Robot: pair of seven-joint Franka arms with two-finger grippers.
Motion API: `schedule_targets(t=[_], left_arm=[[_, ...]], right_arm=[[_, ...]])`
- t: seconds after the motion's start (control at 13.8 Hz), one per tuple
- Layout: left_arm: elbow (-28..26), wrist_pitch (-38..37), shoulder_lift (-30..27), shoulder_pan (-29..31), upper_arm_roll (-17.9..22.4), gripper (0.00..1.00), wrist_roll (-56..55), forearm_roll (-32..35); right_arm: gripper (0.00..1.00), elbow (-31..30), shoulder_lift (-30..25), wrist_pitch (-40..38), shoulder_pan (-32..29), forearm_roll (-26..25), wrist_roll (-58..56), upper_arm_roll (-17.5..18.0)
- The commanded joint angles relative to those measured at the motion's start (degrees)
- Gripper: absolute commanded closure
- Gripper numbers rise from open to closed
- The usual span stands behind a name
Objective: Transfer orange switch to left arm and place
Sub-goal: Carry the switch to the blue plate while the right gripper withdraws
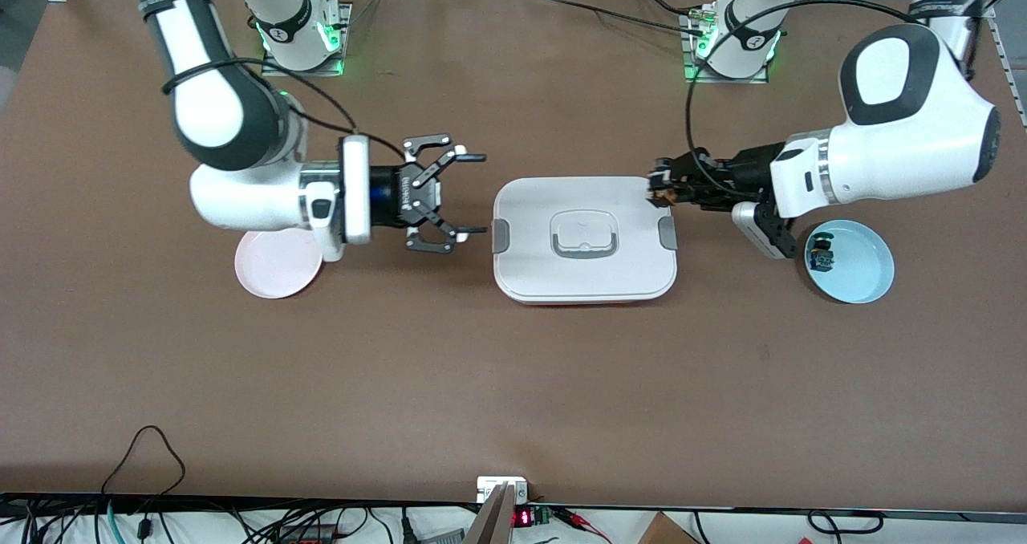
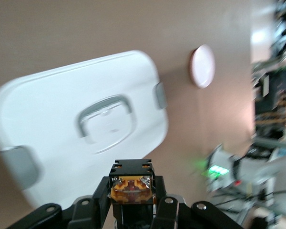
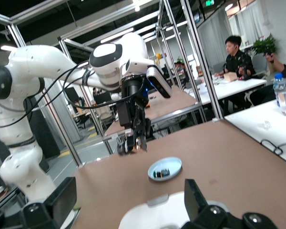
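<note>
My left gripper (image 1: 659, 187) is shut on the orange switch (image 1: 661, 198) and holds it in the air over the edge of the white box (image 1: 562, 281) at the left arm's end. In the left wrist view the switch (image 2: 132, 187) sits between the fingers, above the box lid (image 2: 62, 109). My right gripper (image 1: 475, 193) is open and empty, level with the box's other end and pointing at it, over the table between the pink plate and the box. The right wrist view shows the left gripper (image 3: 132, 145) with the switch, and the box (image 3: 148, 214) below.
A blue plate (image 1: 865, 278) holding a small green-and-blue switch (image 1: 822, 253) lies under the left arm. A pink plate (image 1: 269, 271) lies under the right arm. The box stands mid-table between the two grippers.
</note>
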Motion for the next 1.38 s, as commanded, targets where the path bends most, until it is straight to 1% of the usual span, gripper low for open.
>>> schedule_targets(t=[0.0, 0.07, 0.15, 0.29, 0.36, 0.51, 0.65, 0.73, 0.8, 0.94, 1.02, 1.16, 1.31], left_arm=[[1.8, -2.0, 2.8, 3.1, -0.6, 0.77, 10.6, 11.9], [1.7, -2.0, 3.9, 3.7, -0.5, 0.77, 13.9, 17.6], [1.5, -2.6, 4.6, 4.5, -0.6, 0.77, 16.4, 22.8], [1.4, -3.0, 6.2, 6.1, -0.5, 0.77, 23.0, 31.7], [1.2, -3.0, 6.7, 7.0, -0.5, 0.77, 26.9, 36.2], [0.1, -2.8, 7.3, 8.0, -0.5, 0.77, 33.1, 45.6], [-1.1, -2.4, 7.7, 10.4, -0.5, 0.77, 38.2, 50.8], [-1.9, -0.6, 8.2, 11.7, -0.5, 0.76, 42.0, 51.9], [-4.1, 3.6, 8.4, 14.0, -0.5, 0.77, 48.1, 52.8], [-9.3, 13.6, 8.4, 18.8, -0.4, 0.77, 59.4, 53.9], [-11.9, 18.8, 8.4, 21.7, -0.5, 0.77, 64.3, 55.4], [-16.3, 26.8, 8.8, 25.3, -0.4, 0.77, 68.8, 55.9], [-18.4, 32.7, 10.1, 26.6, -0.4, 0.77, 68.9, 60.5]], right_arm=[[0.0, -1.5, -1.7, -3.2, -2.2, -6.2, 6.0, -0.9], [0.0, -1.4, -1.7, -3.7, -2.8, -9.3, 10.5, -1.1], [0.0, -1.4, -1.8, -3.9, -2.9, -11.3, 14.9, -1.4], [0.0, -1.4, -2.0, -4.3, -3.0, -15.8, 23.8, -2.5], [0.0, -1.4, -2.0, -5.0, -2.9, -18.2, 28.8, -4.0], [0.0, -1.4, -1.9, -6.3, -3.0, -25.8, 36.3, -5.3], [0.0, -1.1, -2.0, -7.5, -3.2, -34.9, 39.6, -7.0], [0.0, -1.2, -1.9, -7.6, -3.3, -38.1, 40.9, -7.9], [0.0, -1.2, -1.9, -7.7, -3.3, -41.3, 43.6, -8.6], [0.0, -1.0, -1.9, -7.6, -3.4, -47.8, 53.8, -8.8], [0.0, -0.8, -1.9, -7.8, -3.4, -50.1, 58.7, -8.8], [0.0, -0.7, -1.9, -8.5, -3.1, -55.5, 66.1, -8.8], [0.0, -0.8, -1.9, -8.6, -3.0, -64.2, 73.0, -8.8]])
